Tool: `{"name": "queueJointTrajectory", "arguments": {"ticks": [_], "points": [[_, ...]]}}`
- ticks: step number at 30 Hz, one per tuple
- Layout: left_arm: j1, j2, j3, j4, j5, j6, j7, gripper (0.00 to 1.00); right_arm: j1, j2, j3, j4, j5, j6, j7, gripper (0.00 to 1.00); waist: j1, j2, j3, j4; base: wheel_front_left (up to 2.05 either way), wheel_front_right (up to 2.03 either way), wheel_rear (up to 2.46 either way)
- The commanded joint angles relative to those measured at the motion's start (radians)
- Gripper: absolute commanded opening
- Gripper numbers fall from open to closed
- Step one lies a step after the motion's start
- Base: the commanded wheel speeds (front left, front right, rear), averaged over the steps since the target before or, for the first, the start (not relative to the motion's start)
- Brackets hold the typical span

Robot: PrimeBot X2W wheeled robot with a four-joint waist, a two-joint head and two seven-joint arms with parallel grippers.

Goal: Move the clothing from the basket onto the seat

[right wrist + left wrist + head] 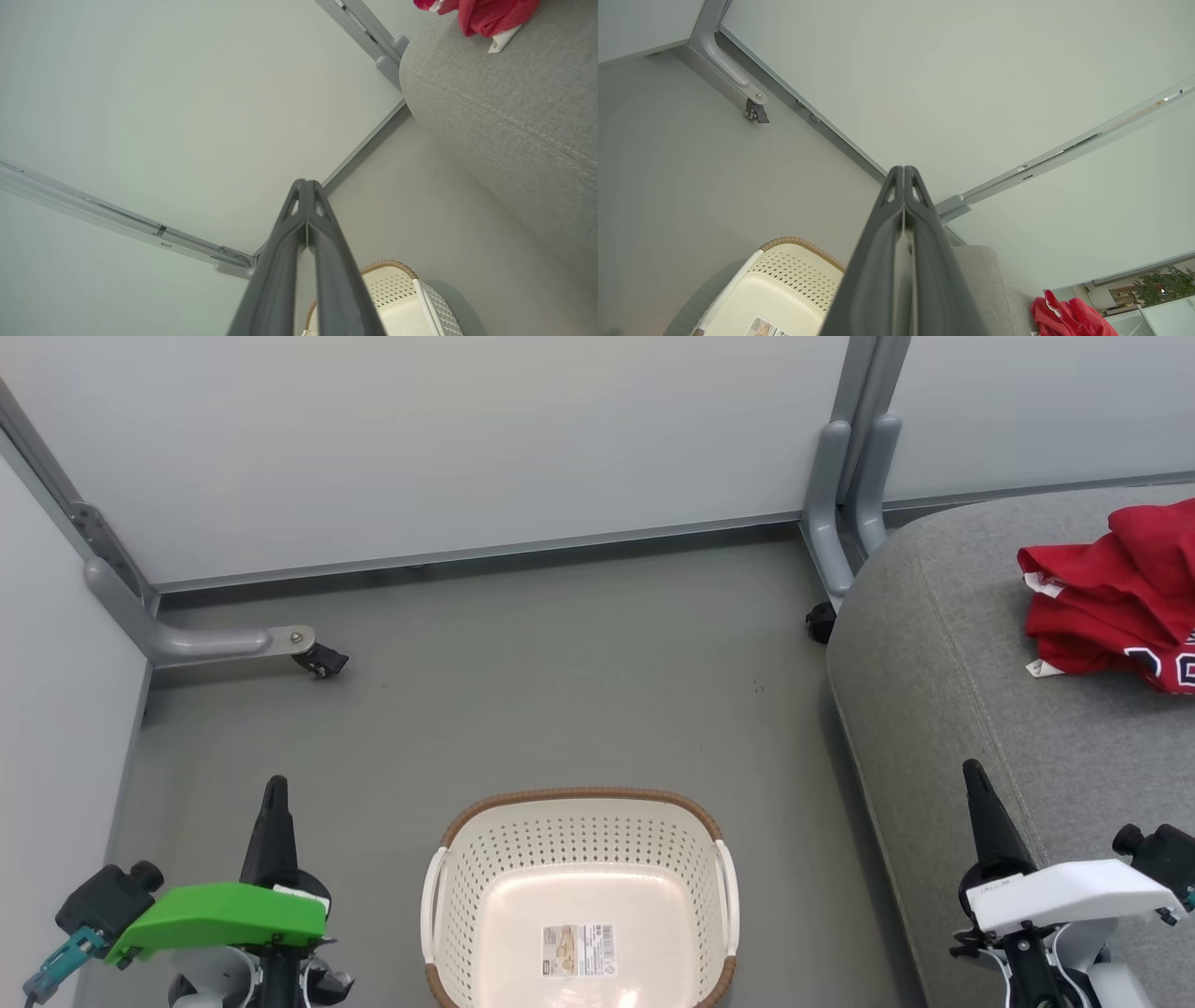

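Clothing (1111, 588) lies in a red heap on the seat (943, 709), well to the right of the basket (579, 795) and beyond it. We see the basket standing on the floor (560, 663), a label (579, 949) showing on its bare bottom. Our left gripper (275, 788) hangs left of the basket and our right gripper (972, 769) right of it. Both have their fingers pressed together, gripping nothing.
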Motion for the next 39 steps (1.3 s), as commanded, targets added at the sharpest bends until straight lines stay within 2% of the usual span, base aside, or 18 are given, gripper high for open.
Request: {"name": "queueJointTrajectory", "arguments": {"ticks": [1,39], "points": [[-0.017,0.003,0.007,-0.013,-0.029,-0.006,0.007,0.0,-0.025,-0.009,-0.005,-0.005,0.03,0.0,0.008,0.0,0.0,0.0,0.0,-0.001,0.0,0.0,0.0],[-0.022,0.003,0.061,-0.016,-0.395,-0.032,0.105,0.0,-0.045,-0.01,-0.04,0.034,0.391,0.0,0.106,0.0,0.0,0.0,-0.009,-0.022,0.0,0.0,0.0]]}}
